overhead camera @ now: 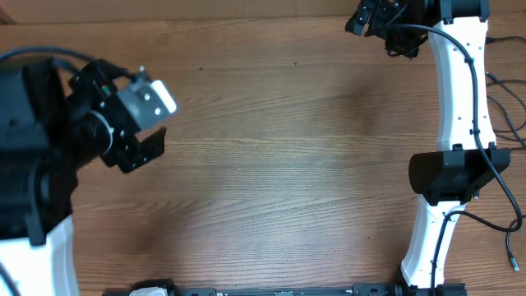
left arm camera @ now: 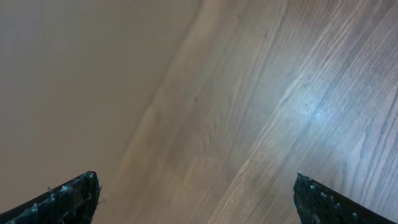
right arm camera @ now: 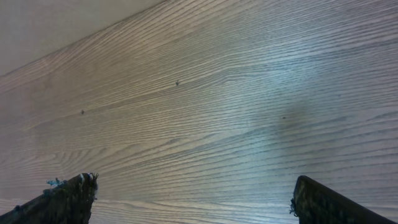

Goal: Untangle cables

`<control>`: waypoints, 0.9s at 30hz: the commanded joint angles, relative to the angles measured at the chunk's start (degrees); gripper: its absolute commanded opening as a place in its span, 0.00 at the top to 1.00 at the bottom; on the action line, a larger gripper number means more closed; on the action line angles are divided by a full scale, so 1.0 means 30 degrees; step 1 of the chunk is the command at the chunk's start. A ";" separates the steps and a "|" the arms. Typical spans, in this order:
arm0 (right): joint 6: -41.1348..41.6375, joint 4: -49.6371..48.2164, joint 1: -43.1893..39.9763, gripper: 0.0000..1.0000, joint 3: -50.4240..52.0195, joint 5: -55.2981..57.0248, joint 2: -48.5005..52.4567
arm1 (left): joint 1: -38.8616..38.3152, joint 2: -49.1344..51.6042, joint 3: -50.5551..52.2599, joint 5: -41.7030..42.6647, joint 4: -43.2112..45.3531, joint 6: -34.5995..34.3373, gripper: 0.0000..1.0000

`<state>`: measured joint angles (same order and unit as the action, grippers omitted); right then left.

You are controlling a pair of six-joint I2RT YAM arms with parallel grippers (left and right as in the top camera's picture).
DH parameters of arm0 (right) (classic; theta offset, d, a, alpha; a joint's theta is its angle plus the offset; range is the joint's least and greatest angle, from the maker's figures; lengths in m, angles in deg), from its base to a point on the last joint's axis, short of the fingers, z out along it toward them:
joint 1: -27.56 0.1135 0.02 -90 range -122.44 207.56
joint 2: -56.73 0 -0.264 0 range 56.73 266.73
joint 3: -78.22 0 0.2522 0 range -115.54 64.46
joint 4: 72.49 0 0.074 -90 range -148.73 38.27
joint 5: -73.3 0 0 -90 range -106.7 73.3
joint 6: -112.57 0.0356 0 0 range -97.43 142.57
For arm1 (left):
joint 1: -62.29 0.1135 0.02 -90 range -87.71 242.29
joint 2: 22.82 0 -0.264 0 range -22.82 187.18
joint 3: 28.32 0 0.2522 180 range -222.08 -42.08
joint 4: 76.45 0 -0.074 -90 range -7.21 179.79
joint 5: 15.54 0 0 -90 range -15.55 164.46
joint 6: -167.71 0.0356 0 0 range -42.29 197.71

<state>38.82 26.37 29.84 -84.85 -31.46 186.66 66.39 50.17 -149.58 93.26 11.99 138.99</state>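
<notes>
Thin black cords (overhead camera: 503, 97) lie at the table's far right edge, partly cut off by the frame. Another thin black strand (overhead camera: 496, 226) runs past the right arm's base and ends in a small plug (overhead camera: 511, 264). No cable shows in either wrist view. My left gripper (overhead camera: 158, 125) hovers over the left side of the table, open and empty; its fingertips show in the left wrist view (left arm camera: 196, 199). My right gripper (overhead camera: 362, 20) is at the back right, open and empty, over bare wood in the right wrist view (right arm camera: 193, 199).
The wooden table (overhead camera: 279, 164) fills the view. The white right arm (overhead camera: 456, 90) stands along the right side with its black joint (overhead camera: 448, 174). A dark rail (overhead camera: 271, 291) runs along the front edge. The table's far edge shows in the left wrist view (left arm camera: 168, 81).
</notes>
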 commanded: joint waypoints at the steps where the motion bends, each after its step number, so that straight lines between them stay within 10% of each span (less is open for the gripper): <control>1: 0.0015 -0.0044 0.0000 0.00 0.0044 0.0029 0.0022 | -0.0146 -0.1180 -0.0109 0.0080 0.0015 -0.0219 0.00; 18: 0.0015 -0.0036 0.0000 0.00 0.0044 0.0029 0.0022 | -0.0146 -0.6805 0.6572 0.0998 0.0277 -0.1348 0.00; 27: 0.0015 -0.0036 0.0000 0.00 0.0044 0.0029 0.0022 | -0.0124 -1.1344 1.4469 0.1253 0.9726 -1.2480 0.00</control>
<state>38.84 26.37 29.84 -84.85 -31.48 186.66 66.39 20.00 -113.13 95.91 36.08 116.32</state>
